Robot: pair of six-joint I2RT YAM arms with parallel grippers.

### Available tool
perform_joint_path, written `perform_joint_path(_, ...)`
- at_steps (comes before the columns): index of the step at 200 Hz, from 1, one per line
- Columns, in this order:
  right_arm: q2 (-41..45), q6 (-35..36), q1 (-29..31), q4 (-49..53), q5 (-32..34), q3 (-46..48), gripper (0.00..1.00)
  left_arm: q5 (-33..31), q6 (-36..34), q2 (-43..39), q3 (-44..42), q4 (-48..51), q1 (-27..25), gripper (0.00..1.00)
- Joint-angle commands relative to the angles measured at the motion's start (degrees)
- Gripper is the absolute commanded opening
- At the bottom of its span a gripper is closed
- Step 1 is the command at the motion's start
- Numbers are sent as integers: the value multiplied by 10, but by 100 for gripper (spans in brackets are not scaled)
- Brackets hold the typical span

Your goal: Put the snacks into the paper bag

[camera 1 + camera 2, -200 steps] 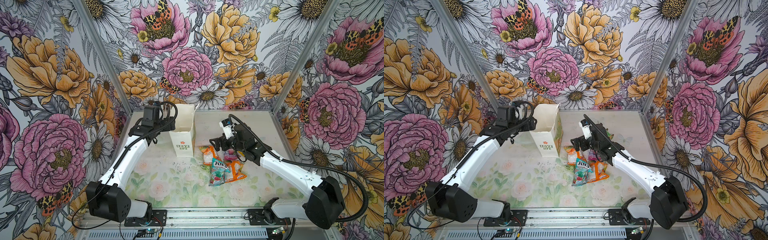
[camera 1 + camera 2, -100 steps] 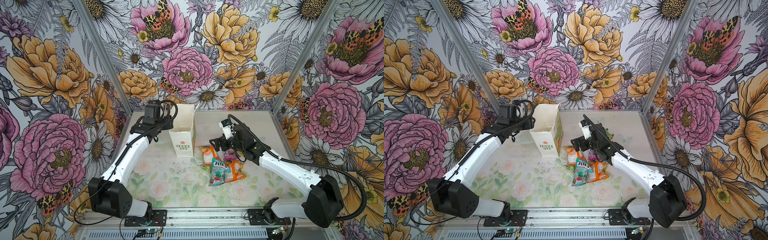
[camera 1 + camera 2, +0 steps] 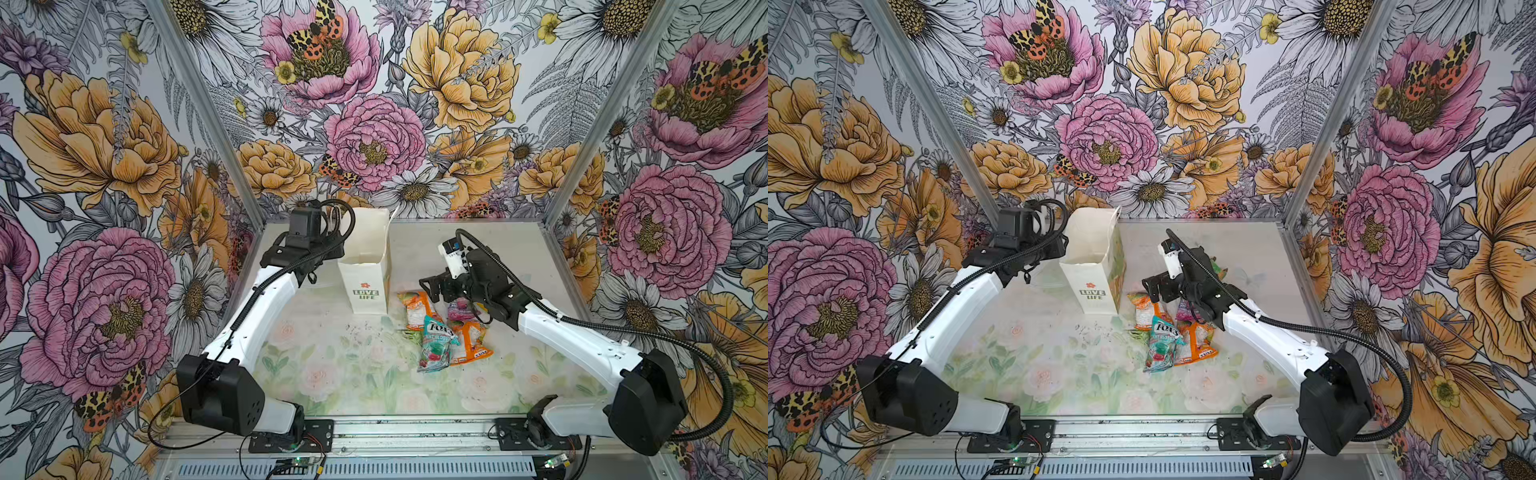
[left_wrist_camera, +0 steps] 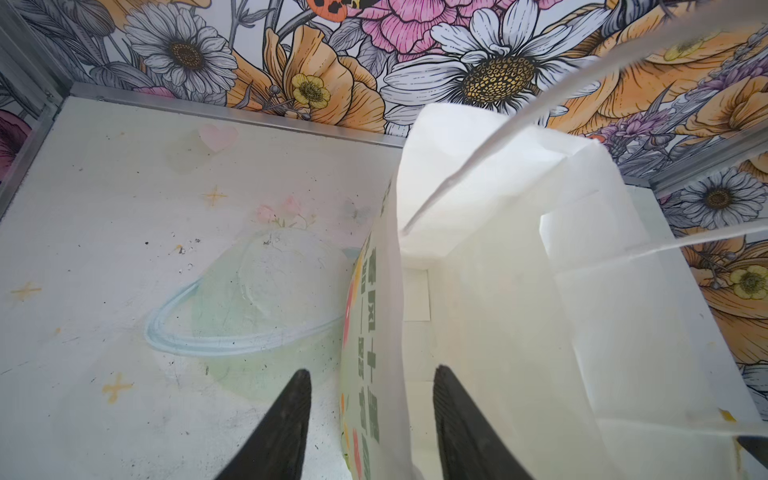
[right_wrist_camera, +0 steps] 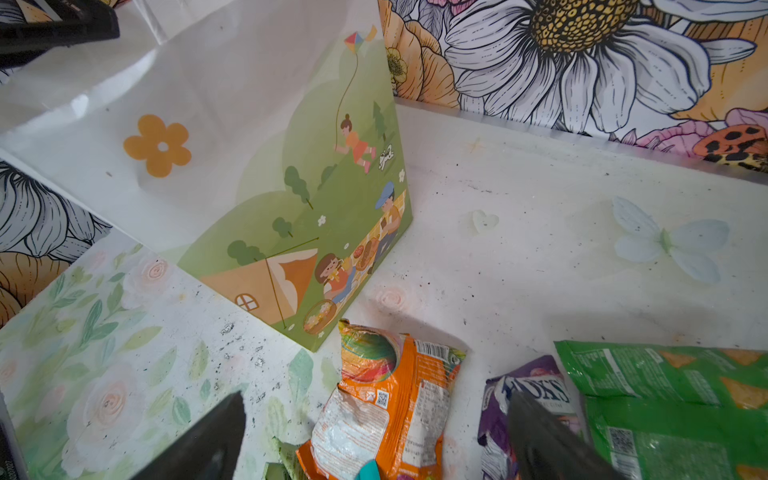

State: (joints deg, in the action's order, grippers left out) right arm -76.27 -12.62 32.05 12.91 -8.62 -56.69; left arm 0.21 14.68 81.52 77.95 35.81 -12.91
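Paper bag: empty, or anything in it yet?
Empty as far as visible: the left wrist view looks into the paper bag onto bare white walls and floor. The snacks lie on the table beside it.

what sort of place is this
Probably a robot test booth: two robot arms mounted on a metal rail, printed floral wall panels enclosing the table, and a paper bag beside snack packets.

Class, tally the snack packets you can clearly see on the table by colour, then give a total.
Orange-white packets: 2
Teal packet: 1
Purple packet: 1
Green packet: 1
Total: 5 clearly seen; more may be hidden.
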Motion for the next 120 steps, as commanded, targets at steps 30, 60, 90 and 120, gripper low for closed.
perform_joint_path(30,0,-5,5,-5,12,-1,99,-6,10,15,14,1,-10,47)
perform_joint_path(60,1,-5,5,-5,14,-1,99,-11,13,14,11,1,-10,39)
perform_joint_path(90,2,-5,5,-4,14,0,98,-7,16,15,14,0,-10,32)
perform_joint_path(120,3,-6,6,-4,13,2,97,-4,20,19,16,0,-10,25)
